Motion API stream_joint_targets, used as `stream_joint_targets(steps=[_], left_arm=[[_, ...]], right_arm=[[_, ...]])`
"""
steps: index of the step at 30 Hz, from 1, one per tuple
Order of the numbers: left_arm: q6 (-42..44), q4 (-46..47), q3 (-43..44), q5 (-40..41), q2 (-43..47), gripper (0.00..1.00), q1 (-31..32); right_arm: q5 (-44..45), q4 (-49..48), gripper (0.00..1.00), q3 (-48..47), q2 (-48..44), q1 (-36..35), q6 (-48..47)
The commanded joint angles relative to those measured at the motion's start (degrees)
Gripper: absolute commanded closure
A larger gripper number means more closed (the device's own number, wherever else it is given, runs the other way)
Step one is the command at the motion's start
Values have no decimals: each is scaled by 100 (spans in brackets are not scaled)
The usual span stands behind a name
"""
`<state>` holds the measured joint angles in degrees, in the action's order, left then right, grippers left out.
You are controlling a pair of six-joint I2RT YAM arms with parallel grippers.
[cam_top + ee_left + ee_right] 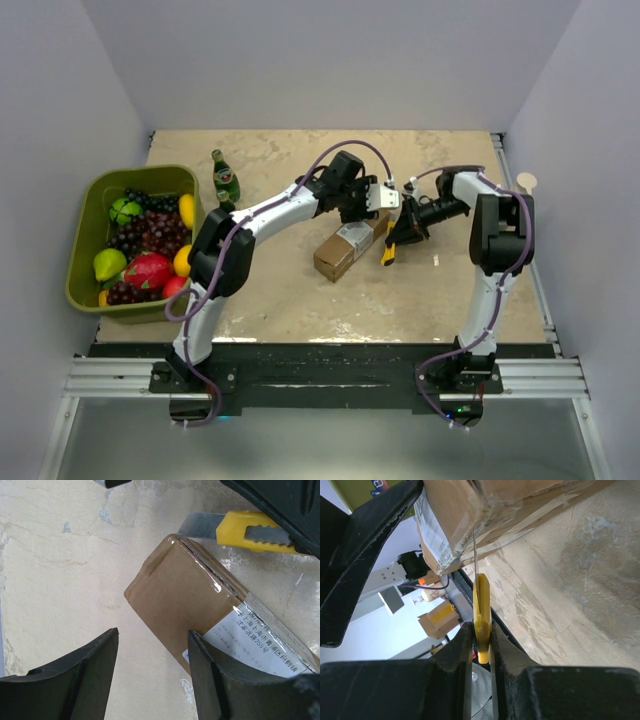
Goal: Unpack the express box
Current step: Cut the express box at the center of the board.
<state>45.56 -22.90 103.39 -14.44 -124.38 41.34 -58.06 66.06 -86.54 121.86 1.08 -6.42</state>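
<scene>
The express box (345,248), a brown carton with a white label (265,642), lies at the table's middle; it also shows in the left wrist view (185,595) and the right wrist view (465,510). My left gripper (381,199) is open above the box's far right end; one finger (210,675) is over the box beside the label, the other (85,675) over bare table. My right gripper (404,230) is shut on a yellow utility knife (389,249), also in its wrist view (482,610). The knife's blade (475,555) meets the box's taped edge (200,565).
A green bin (88,205) full of fruit stands at the left. A green glass bottle (225,180) stands just right of it. The side walls close in the table at left and right.
</scene>
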Motion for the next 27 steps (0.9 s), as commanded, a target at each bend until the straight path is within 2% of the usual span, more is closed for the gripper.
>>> stream_joint_targets(steps=[1,20,27], left_arm=[[41,-356,-100,389,-552,38,-30],[23,-400,5,328,-623,38,-21],[14,-330,5,328,-605,38,-30]], right_arm=[[-153,-6,100,-231,65,15,70],[-407,135,100,-284,224,-64,-61],[-838,232,100,-100,145,-591,-106]])
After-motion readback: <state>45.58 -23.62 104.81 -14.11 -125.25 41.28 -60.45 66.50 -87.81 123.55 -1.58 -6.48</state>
